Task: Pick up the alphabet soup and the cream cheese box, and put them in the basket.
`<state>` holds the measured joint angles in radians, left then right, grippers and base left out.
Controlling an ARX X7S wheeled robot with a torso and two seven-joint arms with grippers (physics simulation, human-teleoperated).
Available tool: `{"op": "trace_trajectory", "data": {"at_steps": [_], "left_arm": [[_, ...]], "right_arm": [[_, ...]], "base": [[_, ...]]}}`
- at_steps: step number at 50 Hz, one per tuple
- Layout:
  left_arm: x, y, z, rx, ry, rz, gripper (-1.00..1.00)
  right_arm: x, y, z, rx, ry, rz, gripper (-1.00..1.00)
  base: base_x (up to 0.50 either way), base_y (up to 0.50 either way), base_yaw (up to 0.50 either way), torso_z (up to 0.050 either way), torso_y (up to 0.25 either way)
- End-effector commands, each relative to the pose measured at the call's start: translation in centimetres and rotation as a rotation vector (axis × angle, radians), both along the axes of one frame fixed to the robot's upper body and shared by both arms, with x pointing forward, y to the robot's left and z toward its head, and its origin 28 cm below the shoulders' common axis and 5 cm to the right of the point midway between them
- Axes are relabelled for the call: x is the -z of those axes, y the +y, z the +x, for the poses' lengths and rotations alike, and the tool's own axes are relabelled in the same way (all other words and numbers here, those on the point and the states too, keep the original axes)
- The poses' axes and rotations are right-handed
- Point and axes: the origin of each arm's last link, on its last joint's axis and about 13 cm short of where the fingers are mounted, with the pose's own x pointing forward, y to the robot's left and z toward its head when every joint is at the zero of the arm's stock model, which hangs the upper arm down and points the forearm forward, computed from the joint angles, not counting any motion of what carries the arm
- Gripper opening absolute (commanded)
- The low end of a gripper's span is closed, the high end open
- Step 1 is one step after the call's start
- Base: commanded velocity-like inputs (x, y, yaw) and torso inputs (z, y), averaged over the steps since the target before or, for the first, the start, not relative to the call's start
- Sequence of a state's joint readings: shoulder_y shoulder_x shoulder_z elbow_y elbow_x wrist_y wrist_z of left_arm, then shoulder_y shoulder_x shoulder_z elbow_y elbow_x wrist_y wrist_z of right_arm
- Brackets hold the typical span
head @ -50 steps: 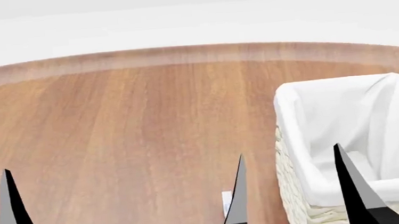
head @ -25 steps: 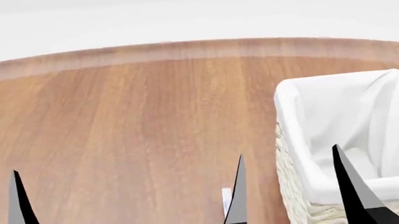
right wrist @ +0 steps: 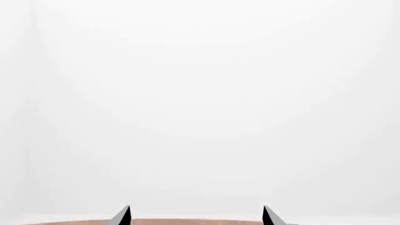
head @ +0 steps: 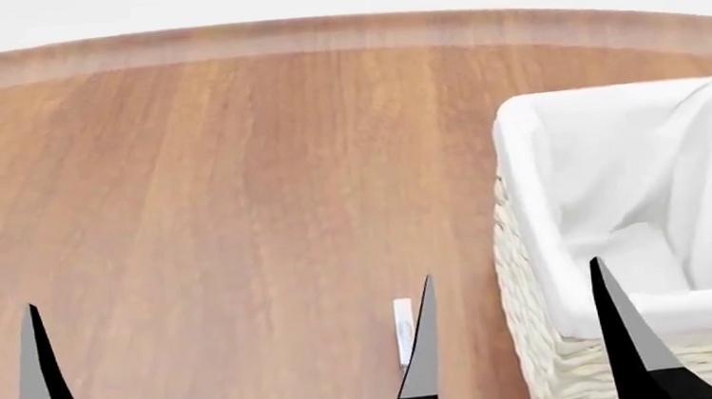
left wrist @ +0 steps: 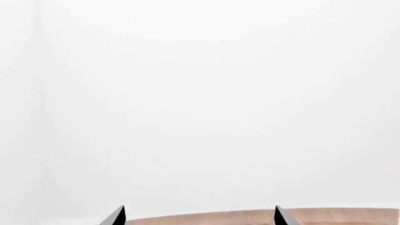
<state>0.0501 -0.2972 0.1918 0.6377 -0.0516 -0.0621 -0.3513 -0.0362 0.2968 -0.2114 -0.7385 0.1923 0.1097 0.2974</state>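
A white, bare room stands behind a round wooden table (head: pixel 241 189). Against the earlier head views the table's far edge now sits much higher in the picture and the basket (head: pixel 542 375) shows more of its wicker wall, so the head has tipped down; I judge the robot is scanning for its targets, with no grasp begun.

The basket stands at the table's right. Its white liner (head: pixel 634 168) folds over the rim, and what shows of the inside holds only cloth; neither item is in it, though its near corner is hidden.

The right gripper (head: pixel 514 344) has its fingers well apart, one over the table, one over the basket's rim, holding nothing. The left gripper (left wrist: pixel 198 216) is likewise spread and empty.

A thin white sliver beside the right gripper's inner finger may be the cream cheese box (head: pixel 402 329); too little shows to be sure. No soup is visible.
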Motion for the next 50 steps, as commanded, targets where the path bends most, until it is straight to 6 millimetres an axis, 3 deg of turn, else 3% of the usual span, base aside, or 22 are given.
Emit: {"op": "trace_trajectory", "data": {"at_steps": [1, 50], "left_arm": [[0.09, 0.02, 0.01, -0.002, 0.002, 0.000, 1.00], [0.24, -0.14, 0.06, 0.003, 0.004, 0.005, 1.00]], "right_arm": [[-0.02, 0.02, -0.05, -0.001, -0.001, 0.001, 1.00], [0.22, -0.09, 0.06, -0.001, 0.007, 0.003, 1.00]], "base": [[0.00, 0.00, 0.00, 0.000, -0.117], [0.00, 0.00, 0.00, 0.000, -0.117]]}}
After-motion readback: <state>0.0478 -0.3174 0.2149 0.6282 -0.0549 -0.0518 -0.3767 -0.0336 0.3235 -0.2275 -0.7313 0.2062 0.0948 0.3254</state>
